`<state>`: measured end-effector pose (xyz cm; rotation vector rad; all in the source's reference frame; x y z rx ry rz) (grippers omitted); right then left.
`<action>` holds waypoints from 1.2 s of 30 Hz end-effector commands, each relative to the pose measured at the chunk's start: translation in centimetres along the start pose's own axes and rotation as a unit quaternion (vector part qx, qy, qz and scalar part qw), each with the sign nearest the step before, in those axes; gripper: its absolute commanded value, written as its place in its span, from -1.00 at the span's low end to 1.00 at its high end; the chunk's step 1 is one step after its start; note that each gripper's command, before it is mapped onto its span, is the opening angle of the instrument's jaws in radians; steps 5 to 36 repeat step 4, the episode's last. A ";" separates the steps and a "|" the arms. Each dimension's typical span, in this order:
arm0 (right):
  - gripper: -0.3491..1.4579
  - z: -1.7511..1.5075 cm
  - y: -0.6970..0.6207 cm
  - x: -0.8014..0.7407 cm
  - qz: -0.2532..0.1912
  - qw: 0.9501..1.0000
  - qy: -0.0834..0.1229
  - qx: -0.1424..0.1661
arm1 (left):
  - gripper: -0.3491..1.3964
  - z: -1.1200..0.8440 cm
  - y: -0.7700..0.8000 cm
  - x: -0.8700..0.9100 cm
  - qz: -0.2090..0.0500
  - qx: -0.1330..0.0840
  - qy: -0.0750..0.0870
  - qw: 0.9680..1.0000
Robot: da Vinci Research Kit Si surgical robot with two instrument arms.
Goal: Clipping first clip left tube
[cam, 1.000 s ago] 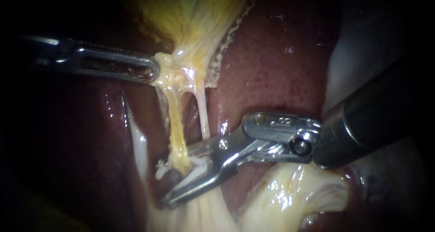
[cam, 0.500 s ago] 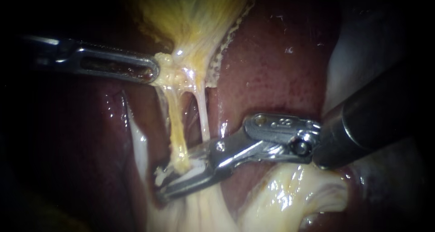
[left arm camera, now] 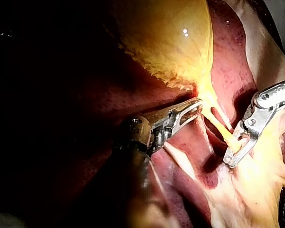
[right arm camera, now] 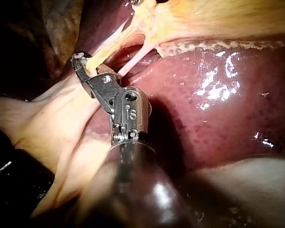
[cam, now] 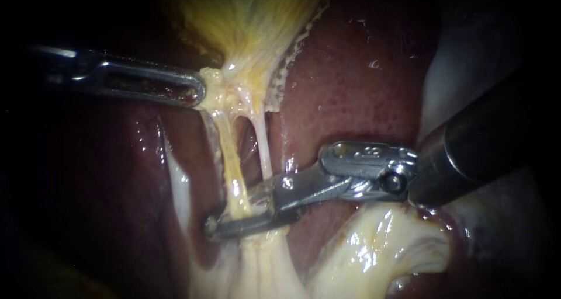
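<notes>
Two tubes run down from the yellow gallbladder (cam: pixel 245 18). The yellow left tube (cam: pixel 229 159) passes between the jaws of my right instrument (cam: pixel 225 223), which are shut on it low down; the same grip shows in the right wrist view (right arm camera: pixel 80 64) and the left wrist view (left arm camera: pixel 235 154). The paler right tube (cam: pixel 263 147) drops behind those jaws near their hinge. I cannot see a clip inside them. My left instrument (cam: pixel 197 93) is shut on the gallbladder's pale neck tissue where the tubes begin, and it holds them taut (left arm camera: pixel 194 107).
Dark red liver (cam: pixel 350 89) lies behind and to the right of the tubes. Pale fatty tissue (cam: pixel 380 252) bulges below my right instrument's wrist. A whitish strand (cam: pixel 178 182) runs down left of the tubes.
My right instrument's jaws, open around the left tube a second ago, have come together on it. The left instrument has held still.
</notes>
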<state>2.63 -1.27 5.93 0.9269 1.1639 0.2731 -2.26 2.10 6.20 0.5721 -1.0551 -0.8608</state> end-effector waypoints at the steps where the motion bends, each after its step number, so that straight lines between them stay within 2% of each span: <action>1: -1.00 0.00 0.00 0.00 0.000 1.000 0.000 0.001 | -1.00 0.00 0.00 0.00 0.000 0.000 0.000 1.000; 36: -1.00 -0.01 0.00 -0.01 0.000 1.000 0.000 0.001 | -1.00 0.00 0.00 0.00 0.000 0.000 0.000 1.000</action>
